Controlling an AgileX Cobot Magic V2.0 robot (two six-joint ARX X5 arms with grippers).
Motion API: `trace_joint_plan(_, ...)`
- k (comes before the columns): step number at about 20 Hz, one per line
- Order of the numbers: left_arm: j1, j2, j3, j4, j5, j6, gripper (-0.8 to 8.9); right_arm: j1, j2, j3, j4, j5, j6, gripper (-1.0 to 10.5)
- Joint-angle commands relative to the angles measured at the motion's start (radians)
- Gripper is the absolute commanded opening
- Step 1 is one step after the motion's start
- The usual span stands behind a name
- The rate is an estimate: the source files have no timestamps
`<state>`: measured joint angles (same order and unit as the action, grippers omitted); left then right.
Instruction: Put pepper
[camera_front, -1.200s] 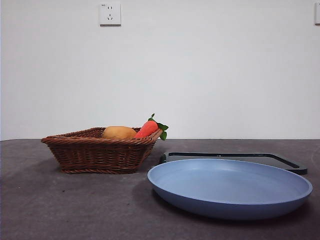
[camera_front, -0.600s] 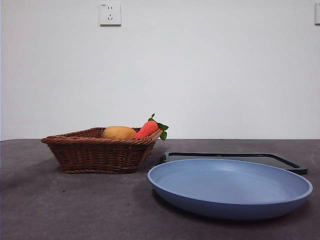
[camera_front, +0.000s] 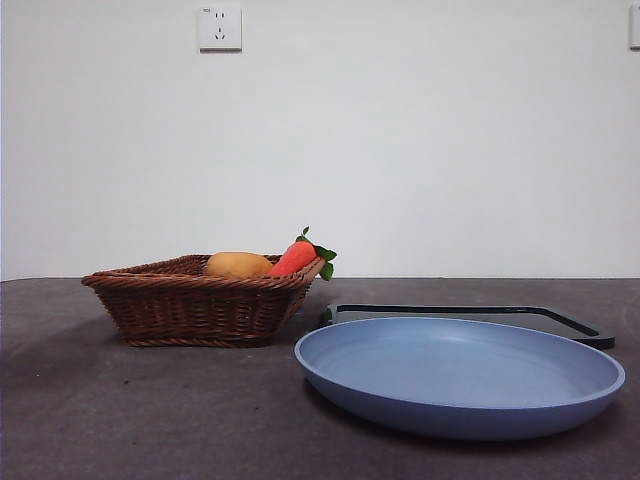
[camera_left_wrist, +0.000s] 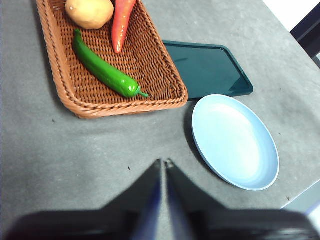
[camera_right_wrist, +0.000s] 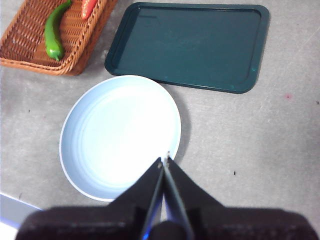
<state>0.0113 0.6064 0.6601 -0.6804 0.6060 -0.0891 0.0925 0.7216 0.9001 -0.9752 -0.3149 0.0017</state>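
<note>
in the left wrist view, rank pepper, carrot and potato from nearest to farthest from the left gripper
1. Pepper: in the basket, its stem end toward the basket's near rim, nearest the left gripper.
2. Carrot: deeper in the basket, beyond the pepper.
3. Potato: at the basket's far end, beside the carrot and slightly farther.

Open counter (camera_left_wrist: 75, 150) lies between the left claw (camera_left_wrist: 164, 162), its tips pressed together, and the wicker basket (camera_left_wrist: 125, 107); nothing stands on that stretch. The basket's raised rim walls in the pepper (camera_left_wrist: 105, 72), which lies on the basket floor with bare weave on one side; the carrot (camera_left_wrist: 121, 22) and potato (camera_left_wrist: 90, 11) crowd the far end. The blue plate (camera_right_wrist: 75, 165) and dark tray (camera_right_wrist: 190, 45) lie low and bare beside the basket.
</note>
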Motion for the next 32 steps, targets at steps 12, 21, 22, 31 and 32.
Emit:
trace_joint_plan(12, 0.001, 0.0, 0.016, 0.026, 0.031, 0.011, 3.53, 0.025, 0.278, 0.016, 0.084, -0.053, -0.011, 3.2)
trace_joint_plan(21, 0.001, 0.0, 0.016, 0.037, 0.03, 0.011, 3.53, 0.129, 0.693, 0.016, 0.29, -0.015, -0.017, 3.2)
trace_joint_plan(22, 0.001, 0.0, 0.016, 0.036, 0.03, 0.011, 3.53, 0.137, 0.726, 0.016, 0.31, 0.008, -0.022, 3.1)
trace_joint_plan(31, 0.001, 0.0, 0.016, 0.036, 0.026, 0.011, 3.53, 0.146, 0.9, 0.016, 0.377, 0.006, -0.048, 1.8)
trace_joint_plan(32, 0.001, 0.0, 0.016, 0.036, 0.026, 0.011, 3.53, 0.146, 0.908, 0.016, 0.376, 0.007, -0.048, 1.1)
